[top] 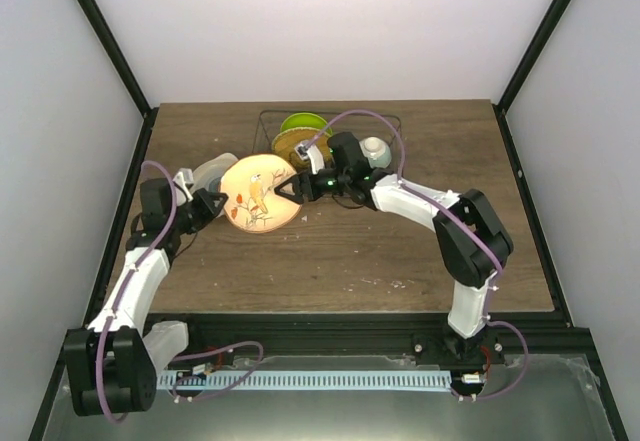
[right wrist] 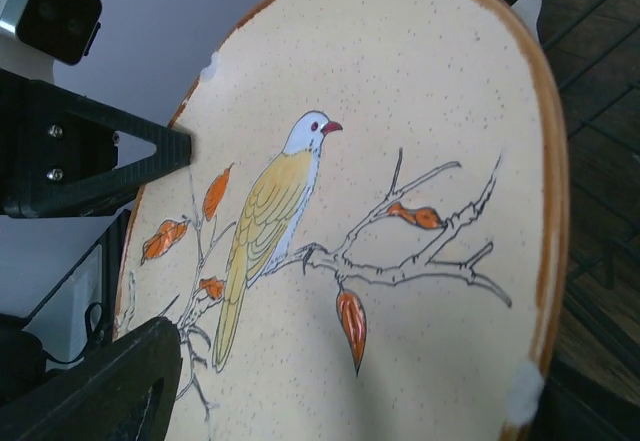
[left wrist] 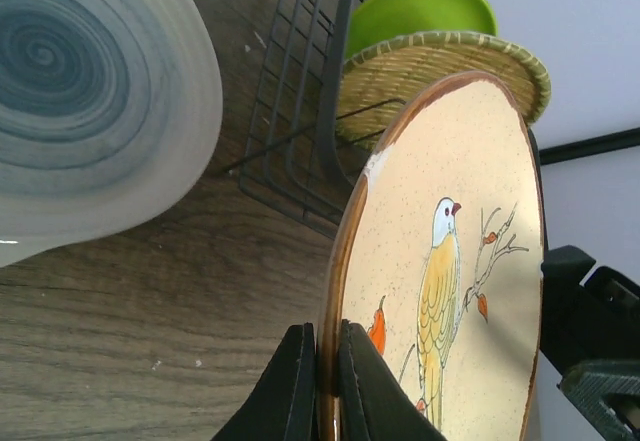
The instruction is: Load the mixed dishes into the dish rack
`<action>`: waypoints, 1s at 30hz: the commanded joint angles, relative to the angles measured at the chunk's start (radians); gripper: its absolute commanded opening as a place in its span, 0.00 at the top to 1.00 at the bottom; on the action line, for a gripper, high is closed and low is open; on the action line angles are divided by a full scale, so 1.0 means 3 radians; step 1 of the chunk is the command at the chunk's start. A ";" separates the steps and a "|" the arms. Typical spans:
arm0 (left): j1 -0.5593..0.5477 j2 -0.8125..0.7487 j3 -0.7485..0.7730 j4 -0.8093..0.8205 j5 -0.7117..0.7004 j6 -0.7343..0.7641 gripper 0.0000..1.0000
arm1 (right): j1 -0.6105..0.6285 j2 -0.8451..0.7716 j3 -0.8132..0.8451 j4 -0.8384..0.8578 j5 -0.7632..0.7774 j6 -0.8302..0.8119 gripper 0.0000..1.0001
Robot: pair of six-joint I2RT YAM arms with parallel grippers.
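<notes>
left end effector [left wrist: 325, 334] closed, gripping beige plate [left wrist: 450, 261]

Bright, even, diffuse light from overhead bounces off white walls, with no hard glare. In the top view the wooden table [top: 350, 261] carries only faint soft shadows under the arms, and it's sharp throughout; the frame posts lean outward from wide-angle distortion. In the left wrist view the pale swirled dish [left wrist: 90, 91] is close, a little soft and slightly washed out, while the bird plate [left wrist: 450, 261] is crisp. In the right wrist view the plate's painting is sharp mid-frame, its lower right rim soft and the background wood blurred and dim.
</notes>
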 commanded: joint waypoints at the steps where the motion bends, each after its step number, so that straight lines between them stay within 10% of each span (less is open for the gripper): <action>1: -0.0028 -0.0112 0.0073 0.0300 0.0187 -0.0064 1.00 | 0.0015 -0.0057 0.0170 -0.0080 0.0123 -0.0084 0.21; 8: -0.0040 -0.0128 0.0064 0.0357 0.0228 -0.0130 1.00 | -0.0002 -0.0030 0.0090 -0.0023 0.0055 -0.0068 0.27; 30: -0.0311 -0.0023 -0.0019 0.0662 0.0155 -0.0270 1.00 | 0.0003 0.0192 0.0083 0.0264 -0.0371 0.0075 0.88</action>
